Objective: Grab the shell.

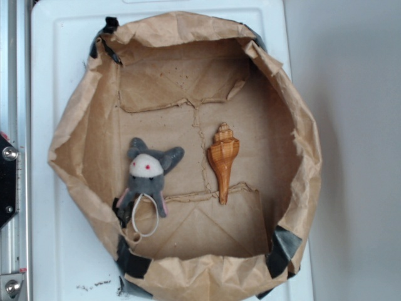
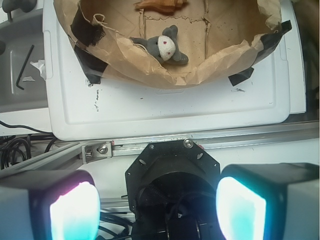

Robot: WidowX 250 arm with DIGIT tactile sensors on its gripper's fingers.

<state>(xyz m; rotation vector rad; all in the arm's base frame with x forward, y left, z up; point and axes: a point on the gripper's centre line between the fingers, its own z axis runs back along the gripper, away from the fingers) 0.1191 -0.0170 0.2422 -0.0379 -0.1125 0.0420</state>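
The shell [image 1: 222, 158], glossy orange-brown with a ridged spire and a long tail pointing toward the bottom of the exterior view, lies right of centre in a crumpled brown paper nest [image 1: 88, 144]. In the wrist view only a sliver of the shell [image 2: 156, 5] shows at the top edge. My gripper [image 2: 157, 207] is open, far back from the nest over the robot base, its two glowing pads [image 2: 75, 212] wide apart with nothing between them. The gripper does not appear in the exterior view.
A grey plush mouse [image 1: 148, 175] with a white face lies left of the shell, also seen as the mouse [image 2: 165, 47]. The nest sits on a white tray [image 1: 50, 251], taped at its corners. A metal rail [image 2: 100, 149] and black base [image 2: 172, 170] lie below.
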